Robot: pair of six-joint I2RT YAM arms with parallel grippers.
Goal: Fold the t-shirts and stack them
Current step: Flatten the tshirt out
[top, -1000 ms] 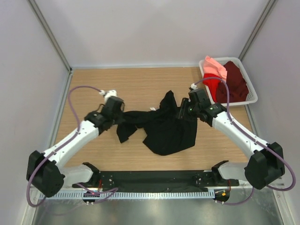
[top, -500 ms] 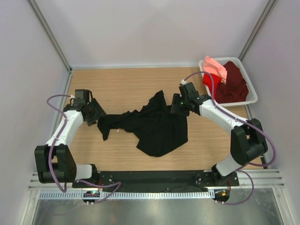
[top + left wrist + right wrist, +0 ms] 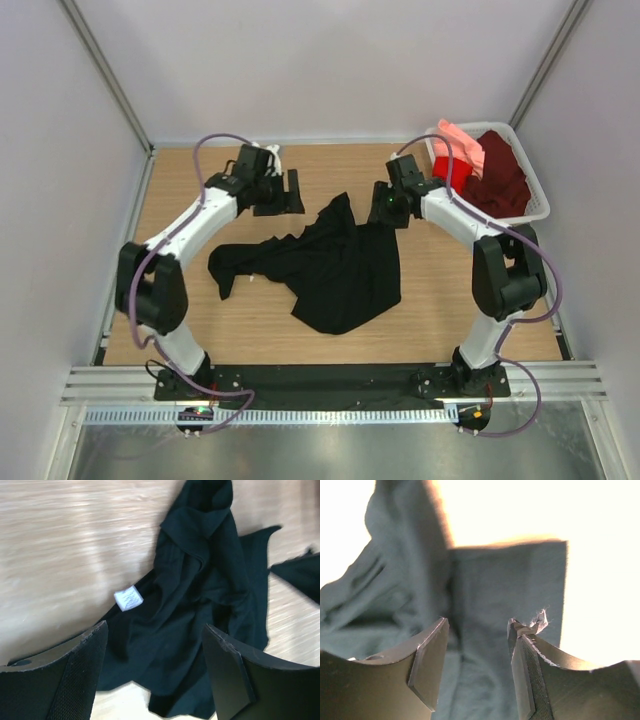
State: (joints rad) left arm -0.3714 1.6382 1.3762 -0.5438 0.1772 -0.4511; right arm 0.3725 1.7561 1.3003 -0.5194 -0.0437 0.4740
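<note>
Moved: the left fingers [image 3: 291,192] have let go and swung to the far side of the bench [image 3: 450,300]. The right fingers [image 3: 384,207] have slid forward and down, easing apart.
Left fingers: wide open and holding nothing.
Right fingers: parted too. Cloth shows through the gap but isn't pinched, and a wisp of lint clings to one tip.
Black t-shirt [image 3: 335,270]: a crumpled heap lying between the two sets of fingers and nearer the arm bases. Its far peak is just beside the left fingers and its far right corner is right at the right fingers.
Label [image 3: 128,598]: a white square, face up, ahead of the left fingers.
Basket [image 3: 541,205]: beyond the right fingers, on their outer side. It holds the salmon-pink t-shirt [image 3: 455,140], the red t-shirt [image 3: 450,175] and the maroon t-shirt [image 3: 503,170], all bundled.
Progress: early going, I'd say, with nothing folded and nothing stacked. The black one needs spreading flat first, and three more wait.
</note>
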